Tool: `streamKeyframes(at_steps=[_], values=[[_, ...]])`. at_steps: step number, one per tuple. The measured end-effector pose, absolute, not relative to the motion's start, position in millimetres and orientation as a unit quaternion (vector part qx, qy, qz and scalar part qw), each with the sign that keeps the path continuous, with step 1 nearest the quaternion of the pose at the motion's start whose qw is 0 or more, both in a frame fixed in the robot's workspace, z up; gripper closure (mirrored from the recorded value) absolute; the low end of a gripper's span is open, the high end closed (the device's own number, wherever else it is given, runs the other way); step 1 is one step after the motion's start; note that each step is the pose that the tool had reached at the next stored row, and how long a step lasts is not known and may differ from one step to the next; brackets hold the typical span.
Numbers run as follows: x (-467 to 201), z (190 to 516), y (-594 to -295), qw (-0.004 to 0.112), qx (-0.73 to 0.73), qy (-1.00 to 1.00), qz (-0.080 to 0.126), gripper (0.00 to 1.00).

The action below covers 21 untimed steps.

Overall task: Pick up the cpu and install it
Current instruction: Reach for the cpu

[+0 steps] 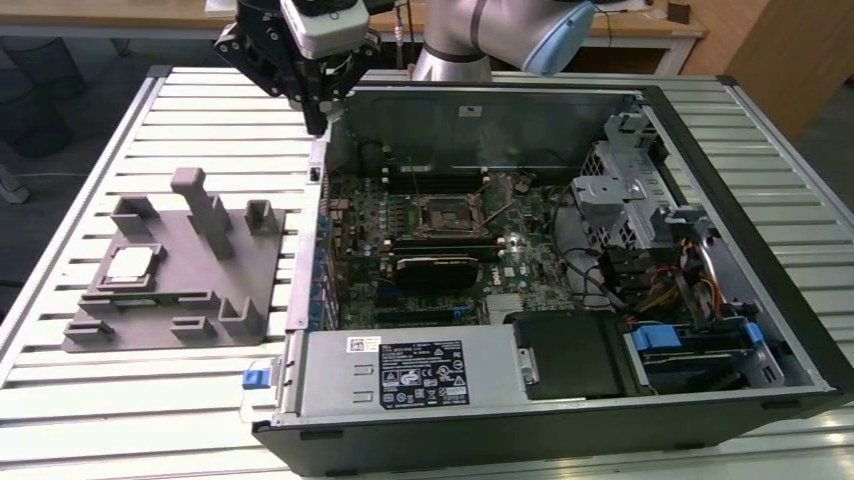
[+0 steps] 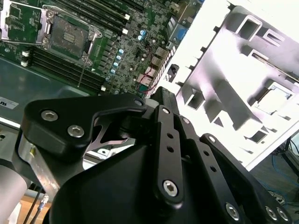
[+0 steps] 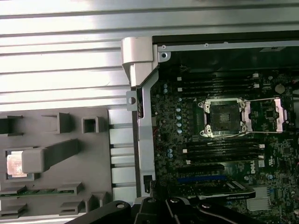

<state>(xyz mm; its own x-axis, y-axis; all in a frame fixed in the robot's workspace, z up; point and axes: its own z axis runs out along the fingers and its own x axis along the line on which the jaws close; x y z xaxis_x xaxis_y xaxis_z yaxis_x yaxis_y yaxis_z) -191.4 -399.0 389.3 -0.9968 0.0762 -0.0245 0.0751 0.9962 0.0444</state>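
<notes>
- Your black gripper (image 1: 318,120) hangs over a corner of the open black computer case (image 1: 534,440), its fingers pressed together with nothing between them.
- The small square silver-grey cpu (image 1: 130,263) lies flat in a recess of the grey plastic tray (image 1: 160,305), at the exterior view's left of the case and well apart from the gripper.
- In the first wrist view you see the black square socket (image 3: 223,116) uncovered on the green motherboard (image 3: 275,172).

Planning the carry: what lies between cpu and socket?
In the first wrist view, between cpu and socket: a tray block, slatted table, then the case wall.
</notes>
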Motion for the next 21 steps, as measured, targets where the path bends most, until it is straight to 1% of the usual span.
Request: streamKeyframes(at_steps=[21], values=[[-211,388,-399,0.013,0.038,0.999,0.022,0.89]])
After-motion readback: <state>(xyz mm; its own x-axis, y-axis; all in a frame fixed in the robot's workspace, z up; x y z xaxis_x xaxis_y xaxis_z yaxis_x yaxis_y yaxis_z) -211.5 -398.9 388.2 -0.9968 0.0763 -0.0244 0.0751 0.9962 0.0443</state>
